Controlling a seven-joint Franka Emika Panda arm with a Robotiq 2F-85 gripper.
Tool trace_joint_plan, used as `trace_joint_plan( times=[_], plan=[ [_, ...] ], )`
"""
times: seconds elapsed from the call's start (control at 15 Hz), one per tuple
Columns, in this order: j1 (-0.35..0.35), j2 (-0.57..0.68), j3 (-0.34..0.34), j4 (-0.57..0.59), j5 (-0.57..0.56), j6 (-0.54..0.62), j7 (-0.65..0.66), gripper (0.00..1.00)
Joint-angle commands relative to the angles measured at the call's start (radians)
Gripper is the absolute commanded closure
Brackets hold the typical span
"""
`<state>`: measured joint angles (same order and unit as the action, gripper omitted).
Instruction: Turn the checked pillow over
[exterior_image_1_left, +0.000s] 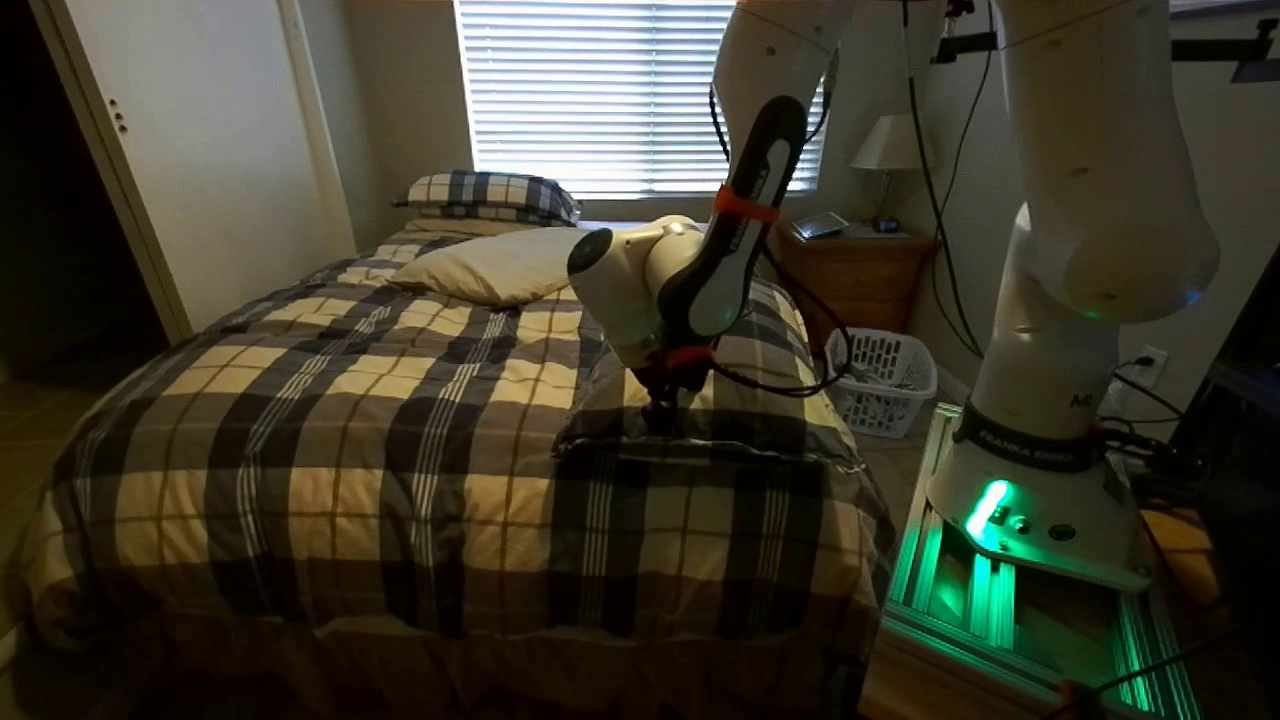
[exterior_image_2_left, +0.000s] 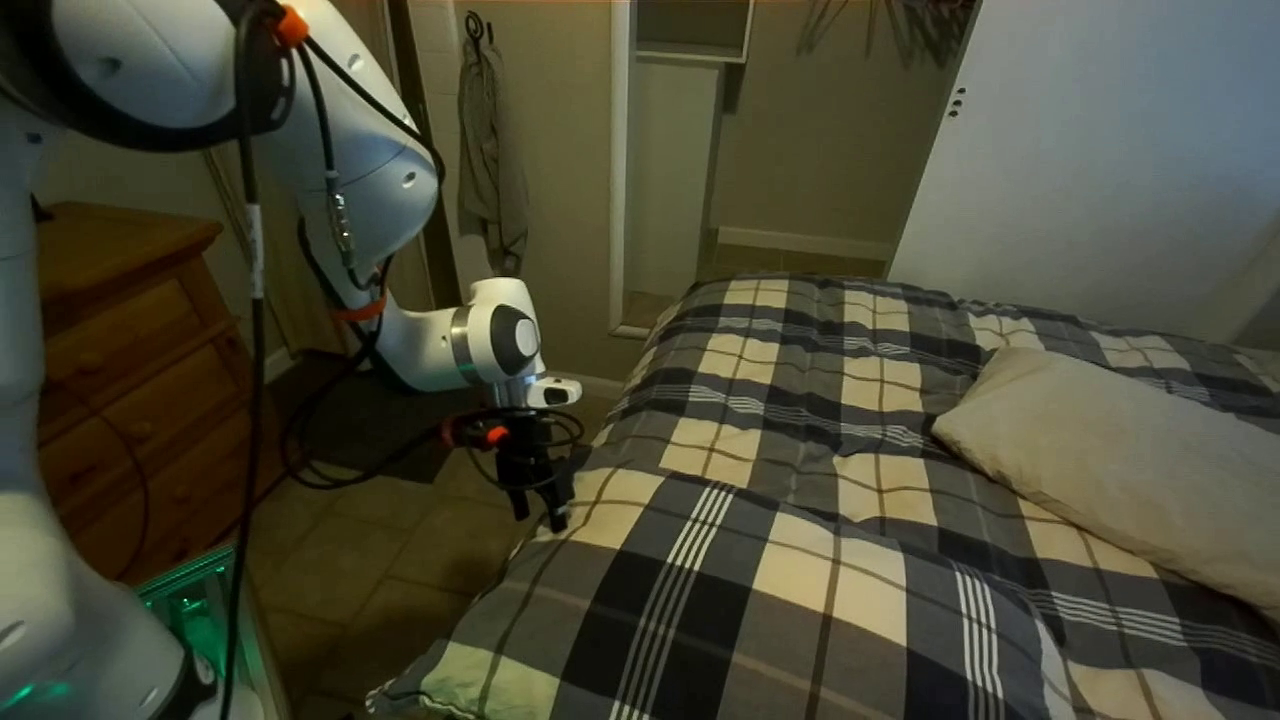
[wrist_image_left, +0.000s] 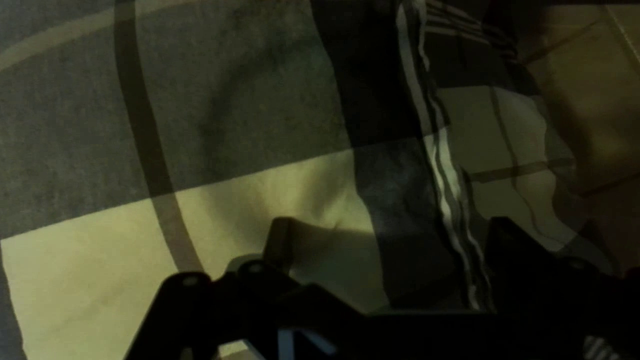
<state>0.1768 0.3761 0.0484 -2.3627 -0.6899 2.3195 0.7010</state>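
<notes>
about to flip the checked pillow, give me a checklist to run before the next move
1. Gripper open: ok, its fingers stand well apart.
2. Edge of the checked pillow between the fingers: ok, it runs between them in the wrist view.
3. Checked pillow gripped: not ok, the fingers are not closed on it.
4. Outer finger low enough to get under the edge: cannot tell, depth is unclear.
5. Plain pillow out of the way: ok, bedspread shows between the two pillows in an exterior view.
</notes>
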Motion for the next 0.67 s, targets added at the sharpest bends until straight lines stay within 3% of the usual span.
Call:
trace_joint_plan(
  times=[0.0,0.53,0.6],
  plan=[
    [0.052,0.083,-0.041,0.063,-0.035,-0.033,0.042,0.00],
    [0.090,0.207,-0.063,0.158,-0.006,-0.108,0.032,0.00],
    [0.093,0.217,-0.063,0.169,-0.003,-0.121,0.032,0.23]
  ],
)
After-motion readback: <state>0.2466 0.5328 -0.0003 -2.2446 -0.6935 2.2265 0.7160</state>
